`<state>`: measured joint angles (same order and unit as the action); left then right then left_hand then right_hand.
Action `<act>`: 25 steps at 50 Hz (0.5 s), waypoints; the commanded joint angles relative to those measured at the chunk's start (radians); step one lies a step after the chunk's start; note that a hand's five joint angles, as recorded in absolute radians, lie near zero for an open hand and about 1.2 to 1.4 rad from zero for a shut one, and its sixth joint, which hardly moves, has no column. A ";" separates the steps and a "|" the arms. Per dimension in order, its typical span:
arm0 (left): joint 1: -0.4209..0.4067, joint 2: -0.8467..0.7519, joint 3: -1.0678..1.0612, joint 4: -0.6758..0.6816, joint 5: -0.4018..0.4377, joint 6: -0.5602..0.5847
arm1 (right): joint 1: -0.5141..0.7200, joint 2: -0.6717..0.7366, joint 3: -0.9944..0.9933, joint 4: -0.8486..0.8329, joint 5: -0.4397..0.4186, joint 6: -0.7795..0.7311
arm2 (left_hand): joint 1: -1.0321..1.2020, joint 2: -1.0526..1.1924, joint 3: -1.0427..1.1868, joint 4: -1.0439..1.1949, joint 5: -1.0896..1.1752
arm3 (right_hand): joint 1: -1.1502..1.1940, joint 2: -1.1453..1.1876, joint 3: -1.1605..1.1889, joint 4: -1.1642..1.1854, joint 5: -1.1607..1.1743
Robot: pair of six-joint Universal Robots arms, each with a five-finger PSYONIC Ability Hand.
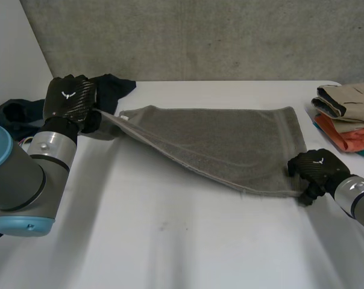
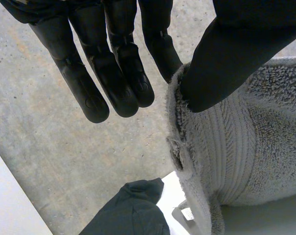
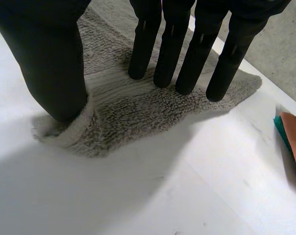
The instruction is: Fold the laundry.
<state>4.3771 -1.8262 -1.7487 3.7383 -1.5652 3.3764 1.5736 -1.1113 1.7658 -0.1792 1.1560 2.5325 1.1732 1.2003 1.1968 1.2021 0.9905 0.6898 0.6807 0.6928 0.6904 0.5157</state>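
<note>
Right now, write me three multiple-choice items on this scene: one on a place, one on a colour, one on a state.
1. On the table, the folded clothes lie: A) at the near edge; B) at the far right corner; C) in the middle.
2. The towel is: A) grey; B) red; C) yellow.
3. The towel corner at the left robot hand is: A) flat on the table; B) rolled up; C) lifted and pinched.
Answers: 1 B, the pile sits past the towel's right end. 2 A, its terry looks grey in the head view. 3 C, the head view shows it raised, and the left wrist view shows the thumb clamping it.
</note>
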 commanded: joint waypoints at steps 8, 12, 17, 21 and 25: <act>0.007 0.016 0.003 -0.014 -0.006 0.001 | 0.003 0.053 -0.062 -0.013 0.016 0.011 | 0.223 0.196 0.199 0.194 0.231 | 0.706 0.716 0.703 0.706 0.706; 0.007 0.096 0.012 -0.090 -0.006 0.006 | -0.001 -0.040 -0.103 0.041 0.039 0.008 | 0.223 0.196 0.199 0.194 0.231 | 0.706 0.716 0.703 0.706 0.706; 0.009 0.232 0.043 -0.257 -0.001 0.018 | -0.012 -0.306 -0.193 0.324 0.024 -0.040 | 0.223 0.196 0.199 0.194 0.231 | 0.706 0.716 0.703 0.706 0.706; 0.009 0.361 0.086 -0.429 0.004 0.043 | -0.069 -0.393 -0.253 0.537 0.024 -0.174 | 0.223 0.196 0.199 0.194 0.231 | 0.706 0.716 0.703 0.706 0.706; 0.013 0.456 0.123 -0.592 0.008 0.118 | -0.090 -0.459 -0.307 0.674 0.034 -0.352 | 0.223 0.196 0.199 0.194 0.231 | 0.706 0.716 0.703 0.706 0.706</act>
<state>4.3866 -1.5024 -1.6751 3.3543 -1.5627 3.4175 1.5323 -1.4500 1.5479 0.2350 1.1835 2.4250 1.1732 1.2003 1.1968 1.2021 0.9906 1.1441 1.1803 1.1885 1.1978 0.9843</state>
